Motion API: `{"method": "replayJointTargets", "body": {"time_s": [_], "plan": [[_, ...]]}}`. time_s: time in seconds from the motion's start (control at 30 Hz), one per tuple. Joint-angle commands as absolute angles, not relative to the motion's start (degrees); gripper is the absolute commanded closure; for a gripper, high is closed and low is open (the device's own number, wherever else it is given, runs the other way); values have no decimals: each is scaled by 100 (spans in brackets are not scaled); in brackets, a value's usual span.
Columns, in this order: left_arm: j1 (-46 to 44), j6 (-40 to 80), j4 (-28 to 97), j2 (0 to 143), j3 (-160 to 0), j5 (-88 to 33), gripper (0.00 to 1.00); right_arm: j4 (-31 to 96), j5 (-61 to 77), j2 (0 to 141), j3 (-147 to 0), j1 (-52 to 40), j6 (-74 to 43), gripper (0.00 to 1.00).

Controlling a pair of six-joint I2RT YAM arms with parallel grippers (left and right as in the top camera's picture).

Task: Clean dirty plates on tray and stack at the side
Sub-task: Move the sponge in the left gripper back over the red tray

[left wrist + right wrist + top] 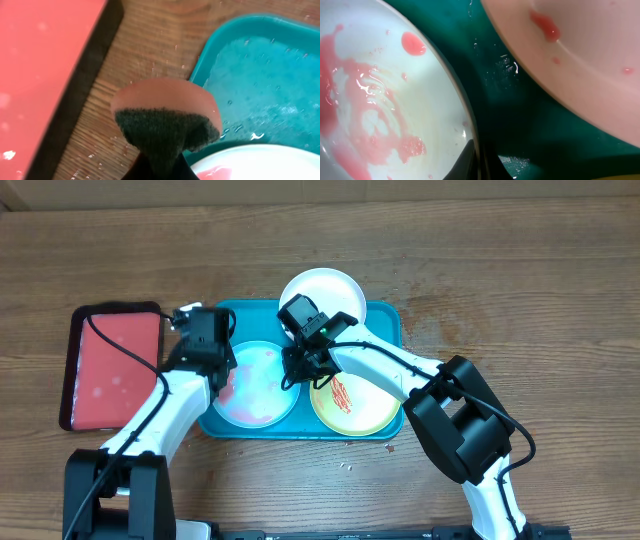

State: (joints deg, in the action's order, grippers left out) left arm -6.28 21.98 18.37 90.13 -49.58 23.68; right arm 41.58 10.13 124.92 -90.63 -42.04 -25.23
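Nearest the robot, two plates lay side by side in the teal tray (385,315). The light blue plate (262,390) was on the left under a thin pink film. The yellow-green plate (370,412) was on the right with a red streak. Both were unwashed, so the task was judged to be at an early stage.

The right fingers (465,162) were low between these two plates, set narrow on either side of a smeared plate's rim. This was probably to steady it for scrubbing. Whether they actually pinched the rim could not be told. That plate was taken to be the light blue one.

The left fingers (150,170) were clamped on the sponge (165,107), dark scouring face towards the wrist camera. The sponge hung over the worktop (500,260) just beside the tray's left corner, touching no plate. It appeared to be held clear until the plate was braced.

Farther off, the white plate (320,288) lay across the tray's far rim, partly out over the worktop. No smear showed on it from overhead. The red tray (115,365) sat apart to the left, a likely place for the stack.
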Motion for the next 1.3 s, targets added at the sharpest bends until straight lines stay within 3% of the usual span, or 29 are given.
{"method": "replayJointTargets", "body": {"time_s": [0.0,0.3,0.87,1.1,1.27], "plan": [[-596,2119,2143,8556,-5680,2587,96,4169,1002,12547,-9032,-4189,-2534,96],[38,2410,3098,7356,-6440,2047,96,4429,674,12250,-9546,-4270,-1896,96],[2838,3201,4071,7384,-6434,1013,96,5107,-3498,11957,-11448,-5190,-287,96],[3074,3199,4073,7389,-6434,869,96,4792,-5345,11957,-11496,-5404,816,96],[3074,3199,4071,7389,-6434,869,96,4547,-5658,11957,-11496,-5527,1457,96]]}}
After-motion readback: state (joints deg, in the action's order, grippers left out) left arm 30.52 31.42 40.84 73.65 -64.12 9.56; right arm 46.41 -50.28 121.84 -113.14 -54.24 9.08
